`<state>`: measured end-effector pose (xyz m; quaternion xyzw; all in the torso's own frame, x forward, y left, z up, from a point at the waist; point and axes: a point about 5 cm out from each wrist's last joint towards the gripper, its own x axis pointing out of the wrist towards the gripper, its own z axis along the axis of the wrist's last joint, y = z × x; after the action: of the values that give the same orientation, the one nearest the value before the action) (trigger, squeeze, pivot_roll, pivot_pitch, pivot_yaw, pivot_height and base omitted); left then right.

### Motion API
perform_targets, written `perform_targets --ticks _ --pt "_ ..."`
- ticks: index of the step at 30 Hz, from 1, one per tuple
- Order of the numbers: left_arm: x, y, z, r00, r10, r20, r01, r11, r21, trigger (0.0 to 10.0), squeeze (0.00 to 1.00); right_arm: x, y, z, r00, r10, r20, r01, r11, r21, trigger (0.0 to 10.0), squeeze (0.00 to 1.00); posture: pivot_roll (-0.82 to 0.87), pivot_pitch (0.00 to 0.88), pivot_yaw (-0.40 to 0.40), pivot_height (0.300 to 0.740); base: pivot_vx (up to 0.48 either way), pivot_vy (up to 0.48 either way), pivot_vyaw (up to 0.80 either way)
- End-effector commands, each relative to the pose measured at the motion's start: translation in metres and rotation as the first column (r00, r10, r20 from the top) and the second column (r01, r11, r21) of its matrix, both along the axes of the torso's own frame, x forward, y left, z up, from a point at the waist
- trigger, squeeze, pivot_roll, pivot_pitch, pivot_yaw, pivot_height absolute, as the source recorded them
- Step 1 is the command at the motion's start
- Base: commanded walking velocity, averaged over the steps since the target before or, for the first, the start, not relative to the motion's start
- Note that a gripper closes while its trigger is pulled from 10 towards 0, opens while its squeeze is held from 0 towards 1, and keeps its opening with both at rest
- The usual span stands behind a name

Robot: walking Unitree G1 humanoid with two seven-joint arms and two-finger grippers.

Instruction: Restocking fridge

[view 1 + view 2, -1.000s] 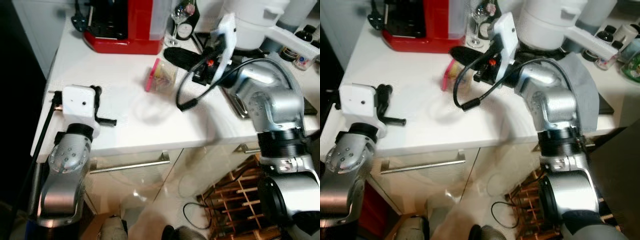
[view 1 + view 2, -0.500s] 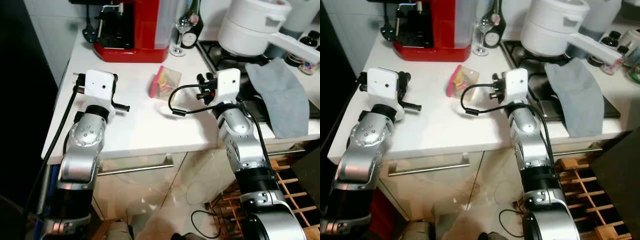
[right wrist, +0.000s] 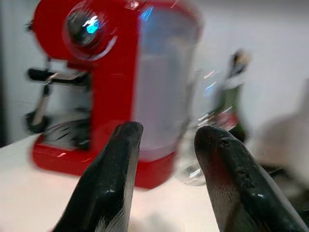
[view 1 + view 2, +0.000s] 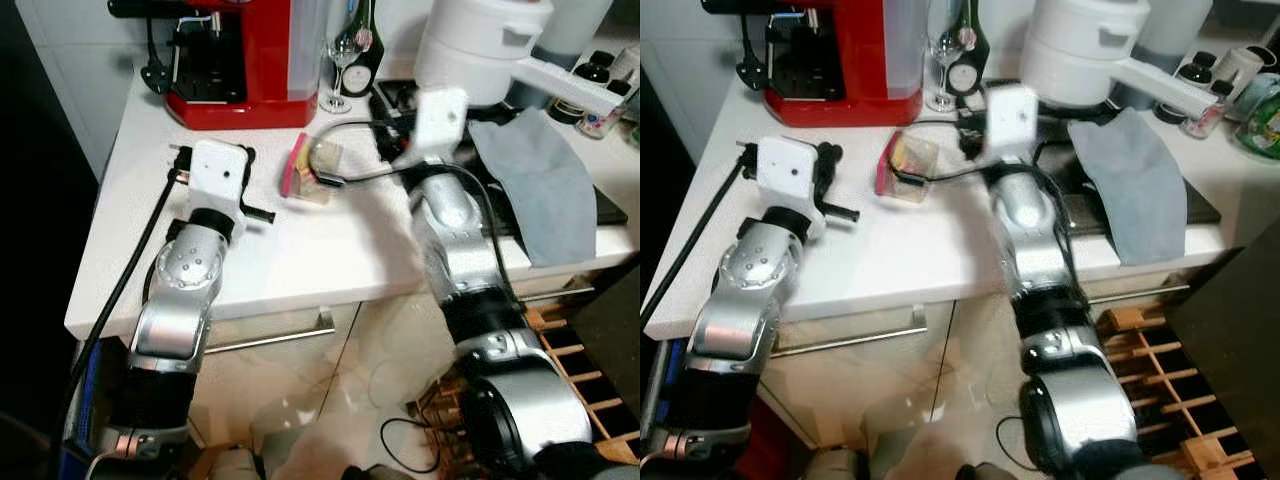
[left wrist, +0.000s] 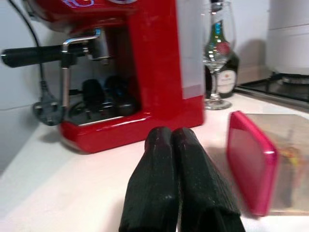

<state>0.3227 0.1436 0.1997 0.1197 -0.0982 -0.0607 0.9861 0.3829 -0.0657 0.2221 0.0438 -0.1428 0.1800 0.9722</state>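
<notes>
A white tabletop (image 4: 330, 250) runs across the scene, with a red espresso machine (image 4: 245, 50) standing at its far left. Just right of the machine stand a wine glass (image 4: 340, 60) and a dark bottle (image 4: 362, 40), and beyond them a white pot (image 4: 480, 45) sits on the hob, its long handle reaching right. A grey cloth (image 4: 545, 170) is draped over the hob's near right edge, and small dark bottles (image 4: 590, 75) cluster at the far right. The task's thing, a clear food container with a pink lid (image 4: 310, 168), lies tipped on its side near the middle of the tabletop, in front of the espresso machine, with the lid facing left. The left gripper (image 5: 174, 145) hovers low over the tabletop just left of the container, its jaws pressed together and holding nothing. The right gripper (image 3: 166, 137) is raised above the tabletop just right of and beyond the container, blurred in the head views, with its jaws spread apart and empty, pointing toward the espresso machine and wine glass. A black cable (image 4: 345, 170) loops from the right wrist over the container. Below the tabletop edge a drawer front carries a long metal handle (image 4: 265, 335), and a wooden wine rack (image 4: 590, 310) stands on the floor at the lower right.
</notes>
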Motion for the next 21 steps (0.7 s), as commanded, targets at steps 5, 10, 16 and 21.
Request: perform_targets --ticks 5,10,16,21 --pt "-0.002 0.007 0.007 1.000 0.014 0.026 -0.014 1.000 0.013 10.0 0.00 0.006 -0.003 -0.025 0.978 -0.002 -0.207 0.023 0.995 0.098 10.0 0.00 0.19 0.000 -0.078 0.740 0.000 0.000 0.00" --pt "-0.001 0.011 0.007 0.999 0.023 0.029 -0.024 1.000 0.019 10.0 0.00 0.005 -0.005 -0.022 0.974 -0.035 -0.225 0.054 0.995 0.080 10.0 0.00 0.18 0.000 -0.077 0.740 0.000 0.000 0.00" --pt "0.002 0.008 0.009 0.999 0.016 0.036 -0.017 1.000 0.017 10.0 0.00 0.002 0.000 -0.031 0.950 -0.017 -0.311 0.046 0.995 0.086 10.0 0.00 0.17 0.000 -0.073 0.740 0.000 0.000 0.00" --pt "0.003 0.008 0.010 0.999 0.016 0.040 -0.017 1.000 0.014 10.0 0.00 0.000 -0.003 -0.045 0.909 0.025 -0.417 0.021 0.994 0.106 10.0 0.00 0.17 0.000 -0.080 0.740 0.000 0.000 0.00"
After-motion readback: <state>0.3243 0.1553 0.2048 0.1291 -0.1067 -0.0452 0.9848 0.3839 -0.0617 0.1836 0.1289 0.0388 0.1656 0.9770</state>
